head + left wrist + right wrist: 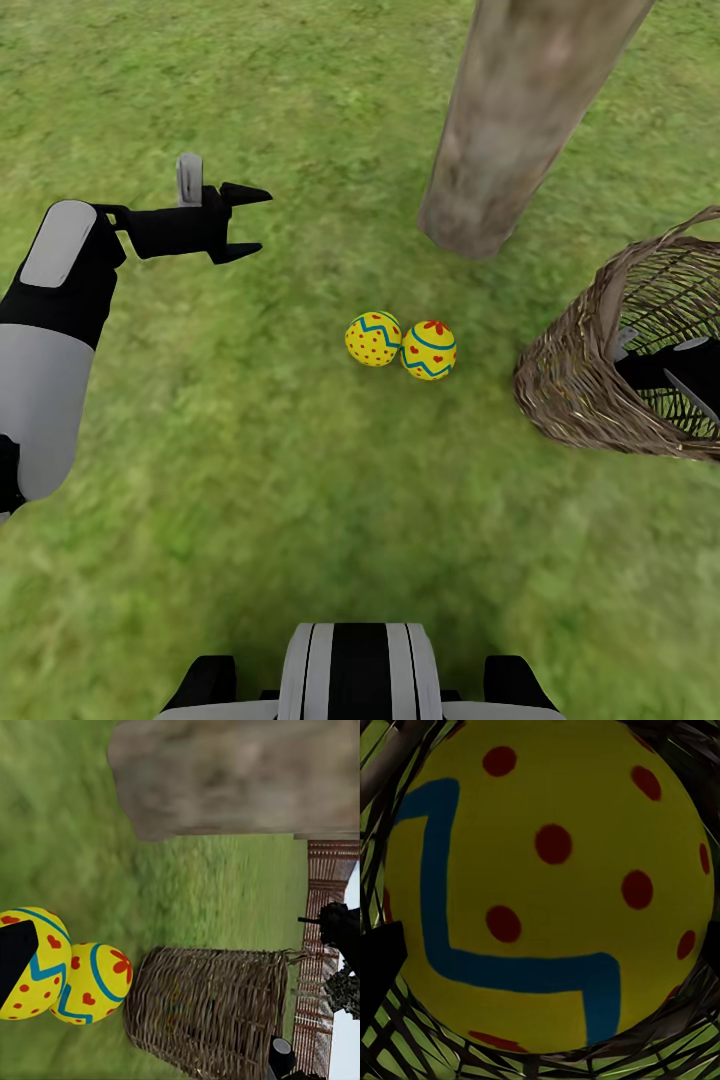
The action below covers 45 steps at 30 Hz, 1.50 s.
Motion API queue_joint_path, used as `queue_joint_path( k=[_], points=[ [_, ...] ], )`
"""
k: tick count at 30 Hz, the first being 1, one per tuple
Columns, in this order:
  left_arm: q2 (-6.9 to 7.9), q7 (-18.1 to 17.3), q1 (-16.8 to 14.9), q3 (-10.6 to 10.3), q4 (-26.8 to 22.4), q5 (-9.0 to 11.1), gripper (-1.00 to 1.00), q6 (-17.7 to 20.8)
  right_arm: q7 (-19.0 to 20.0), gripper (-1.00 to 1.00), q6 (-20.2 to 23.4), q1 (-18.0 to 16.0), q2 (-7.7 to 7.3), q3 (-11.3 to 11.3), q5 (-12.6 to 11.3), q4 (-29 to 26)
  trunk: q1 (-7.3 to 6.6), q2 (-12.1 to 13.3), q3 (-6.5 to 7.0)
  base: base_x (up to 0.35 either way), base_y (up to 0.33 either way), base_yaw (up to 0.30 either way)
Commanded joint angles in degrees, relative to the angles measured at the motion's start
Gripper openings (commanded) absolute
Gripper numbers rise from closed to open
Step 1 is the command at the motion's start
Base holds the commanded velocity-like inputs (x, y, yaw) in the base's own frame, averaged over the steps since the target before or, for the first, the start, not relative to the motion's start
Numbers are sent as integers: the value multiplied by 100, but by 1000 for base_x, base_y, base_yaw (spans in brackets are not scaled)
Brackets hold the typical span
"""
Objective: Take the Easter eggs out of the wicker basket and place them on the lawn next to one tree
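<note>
The right gripper is reaching inside the wicker basket toward the last egg; whether its fingers are grasping it, I cannot tell. They should be clasping it centrally. The left gripper is hanging released.

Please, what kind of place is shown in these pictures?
Most likely a garden. Mottled green grass covers the ground, a thick pale grey-brown tree trunk rises from it, and a brown vertical-slat wooden fence stands beyond the round brown twig basket.

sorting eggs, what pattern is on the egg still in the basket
Yellow egg with red dots and a blue zigzag; clearest in the right wrist view.
</note>
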Motion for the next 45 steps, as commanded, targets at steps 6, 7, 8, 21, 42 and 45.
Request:
queue_joint_path(
  k=[6, 7, 8, 21, 42, 45],
  points=[
    [0, 58, -4, -14, 2, 61, 100, 3, 2, -100, 66, -1, -5, 42, -94, -7, 0, -1, -4, 0, 0, 0],
    [-4, 58, -4, -14, 2, 58, 100, 3, 2, -100, 66, -1, -5, 42, -94, -6, 0, -1, -4, 0, 0, 0],
    [-10, 58, -4, -14, 2, 57, 100, 3, 2, -100, 66, -1, -5, 42, -94, -6, 0, -1, -4, 0, 0, 0],
    [-82, 58, -4, -76, 2, 64, 100, 3, 2, -100, 69, -1, -10, 42, -86, -14, 0, -1, -4, 0, 0, 0],
    [-249, 96, -4, -839, 48, 55, 100, -22, -159, -100, 92, -1, -6, 49, -80, -5, -44, 22, 372, 0, 0, 0],
    [-260, 124, -4, -865, 62, 56, 100, -31, -179, -100, 92, -1, -13, 50, -77, -6, -51, 26, 439, 0, 0, 0]
  ],
)
